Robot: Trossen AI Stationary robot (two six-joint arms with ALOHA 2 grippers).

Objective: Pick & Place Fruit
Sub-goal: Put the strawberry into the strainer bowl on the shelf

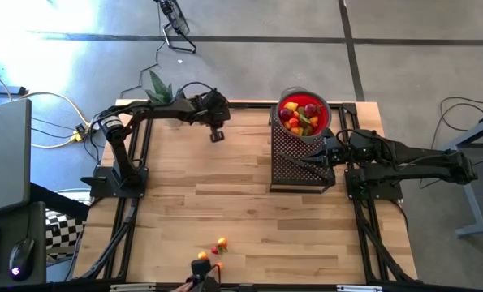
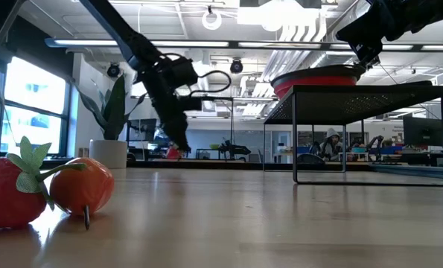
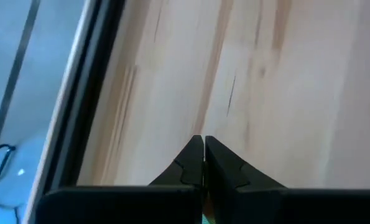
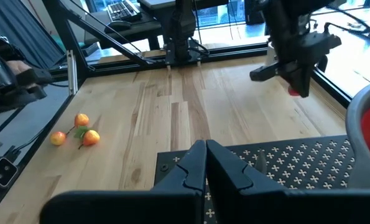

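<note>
High view: left gripper (image 1: 217, 135) hangs closed above bare table (image 1: 225, 178)

Both arms raised over the table, both grippers closed.

The left arm reaches from its base at the table's left side toward the far edge, elbow bent, its wrist pointing down; the left gripper (image 1: 217, 135) hangs above the wood with its fingers (image 3: 194, 155) pressed together, a bit of red showing at its tip in the right wrist view. The right arm stretches in from the right side, held level, and the right gripper (image 1: 312, 159) has its fingers (image 4: 197, 163) shut tip to tip.
</note>
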